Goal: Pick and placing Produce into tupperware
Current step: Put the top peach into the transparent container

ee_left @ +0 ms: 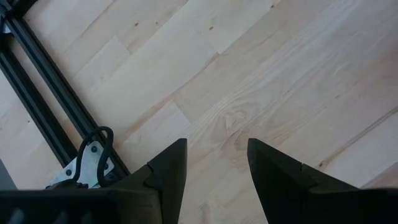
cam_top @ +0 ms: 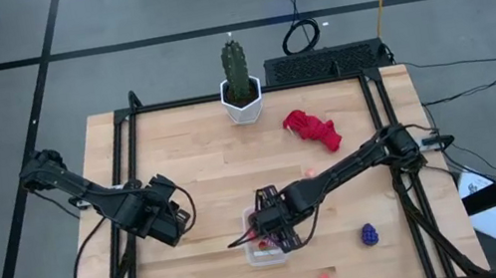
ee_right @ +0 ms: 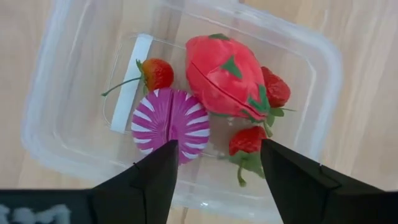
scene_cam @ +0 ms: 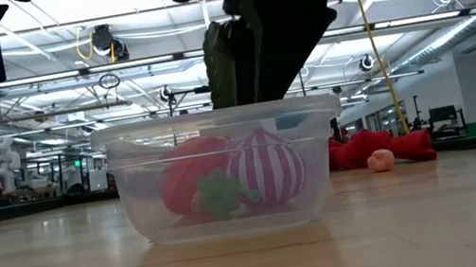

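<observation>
high view: right gripper (cam_top: 266, 235) hangs over the tupperware (cam_top: 268, 256) near the tabletop's (cam_top: 201, 157) front edge; grape bunch (cam_top: 370, 234) lies apart.
low view: magenta piece (scene_cam: 266, 171) rests inside.
left wrist view: left gripper (ee_left: 216, 171) idle, narrowly parted, empty.
right wrist view: fingers apart, empty; strawberries (ee_right: 156, 73) inside.
step: release looks done; next, likely fetch the grapes.
</observation>
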### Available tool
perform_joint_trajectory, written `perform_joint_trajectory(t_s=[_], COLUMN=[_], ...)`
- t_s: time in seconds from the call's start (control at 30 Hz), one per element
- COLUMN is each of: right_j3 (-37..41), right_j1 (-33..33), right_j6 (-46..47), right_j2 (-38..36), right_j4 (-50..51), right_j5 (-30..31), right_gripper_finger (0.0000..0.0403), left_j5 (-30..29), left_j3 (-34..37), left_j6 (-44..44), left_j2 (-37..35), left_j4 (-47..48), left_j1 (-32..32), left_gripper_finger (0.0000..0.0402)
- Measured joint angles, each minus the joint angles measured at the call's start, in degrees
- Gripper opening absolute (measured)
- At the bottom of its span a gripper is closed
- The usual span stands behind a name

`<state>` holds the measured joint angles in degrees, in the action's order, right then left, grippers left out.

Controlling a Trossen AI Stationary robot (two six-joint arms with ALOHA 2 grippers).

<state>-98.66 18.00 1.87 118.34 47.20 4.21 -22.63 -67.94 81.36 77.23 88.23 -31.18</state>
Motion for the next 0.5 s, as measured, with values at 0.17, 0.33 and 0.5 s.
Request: perform_joint_trajectory(t_s=[0.17, 0.33, 0.5], right_j3=[0.00, -0.01, -0.01], right_j1=[0.07, 0.09, 0.00], right_j6=[-0.02, 2.93, 7.30], right_j2=[-3.45, -8.16, -11.48], right_j4=[4.42, 12.22, 19.88], right_j5=[0.13, 0.48, 3.86], right_gripper_finger=[0.0220, 0.0220, 0.0220], left_j5=[0.00, 0.00, 0.00], left_j3=[0.00, 0.00, 0.00], left_j6=[0.00, 0.00, 0.00], left_j2=[0.00, 0.00, 0.01], left_j4=[-0.07, -0.24, -0.31], left_j1=[0.00, 0.02, -0.04], left_gripper_finger=[0.0175, 0.0175, 0.0175])
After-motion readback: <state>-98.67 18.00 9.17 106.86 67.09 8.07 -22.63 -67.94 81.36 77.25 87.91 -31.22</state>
